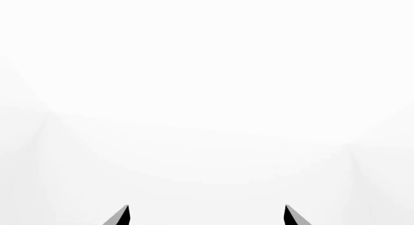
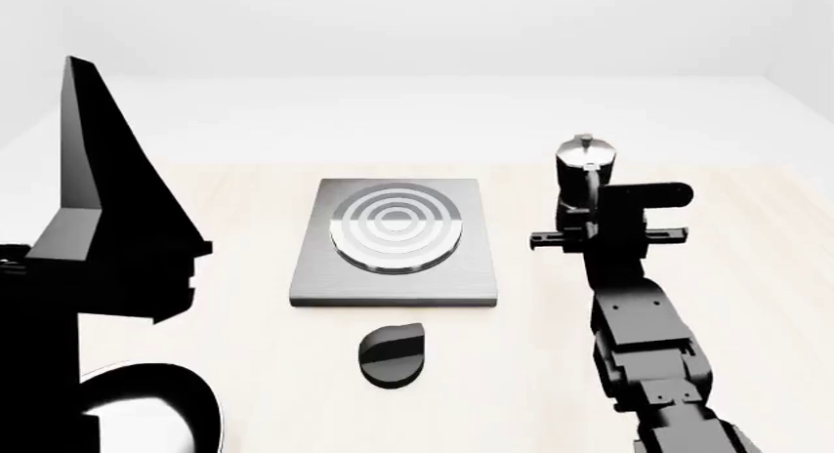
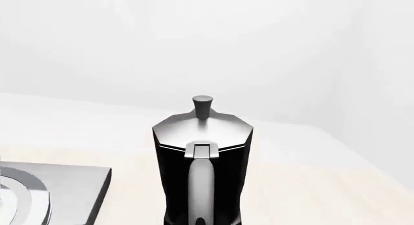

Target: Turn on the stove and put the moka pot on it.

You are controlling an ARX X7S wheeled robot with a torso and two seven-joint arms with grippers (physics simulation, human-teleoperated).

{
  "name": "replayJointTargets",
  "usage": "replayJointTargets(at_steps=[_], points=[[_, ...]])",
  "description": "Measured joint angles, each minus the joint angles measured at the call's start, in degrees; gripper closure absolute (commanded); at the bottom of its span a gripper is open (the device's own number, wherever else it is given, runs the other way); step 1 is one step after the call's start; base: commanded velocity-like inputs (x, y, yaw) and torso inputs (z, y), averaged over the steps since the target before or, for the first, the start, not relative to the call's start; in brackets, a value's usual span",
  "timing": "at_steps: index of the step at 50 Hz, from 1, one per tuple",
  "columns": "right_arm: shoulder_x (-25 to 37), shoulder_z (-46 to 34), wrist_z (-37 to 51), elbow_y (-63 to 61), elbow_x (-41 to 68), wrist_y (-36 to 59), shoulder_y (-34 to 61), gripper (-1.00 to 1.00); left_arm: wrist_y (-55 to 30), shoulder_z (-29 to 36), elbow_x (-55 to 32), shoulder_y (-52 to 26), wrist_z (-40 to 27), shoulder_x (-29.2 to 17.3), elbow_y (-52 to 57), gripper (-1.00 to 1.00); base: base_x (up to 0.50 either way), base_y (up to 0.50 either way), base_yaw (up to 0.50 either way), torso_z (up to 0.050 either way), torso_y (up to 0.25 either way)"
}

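Note:
The stove (image 2: 391, 277) is a dark-grey square plate with a ringed burner (image 2: 397, 224) at the table's middle; its corner also shows in the right wrist view (image 3: 71, 186). Its black knob (image 2: 391, 353) lies in front of it. The moka pot (image 2: 583, 163), black with a silver lid, stands right of the stove. My right gripper (image 2: 583, 228) is at the pot's lower body, jaws drawn in on the pot (image 3: 201, 152), whose handle faces the camera. My left gripper (image 1: 207, 213) is raised at the left, open and empty, facing a white wall.
The light wooden table (image 2: 769, 277) runs to a white wall behind. My left arm (image 2: 117, 248) fills the head view's left side. A black frying pan's rim (image 2: 195, 404) shows at the bottom left.

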Motion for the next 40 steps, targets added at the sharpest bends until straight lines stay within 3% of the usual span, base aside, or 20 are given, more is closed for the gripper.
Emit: replayJointTargets(at_steps=[15, 40], points=[[-2.1, 0.3, -2.2, 17.3, -1.5, -3.7, 16.3, 1.0, 0.6, -0.5, -0.2, 0.7, -0.2, -0.5, -0.2, -1.0, 0.0, 0.0, 0.0, 0.0, 0.001], [-4.3, 3.1, -3.3, 22.0, -5.7, -3.1, 23.3, 1.0, 1.1, -0.4, -0.4, 0.9, -0.5, -0.9, -0.7, -1.0, 0.0, 0.0, 0.0, 0.0, 0.001]])
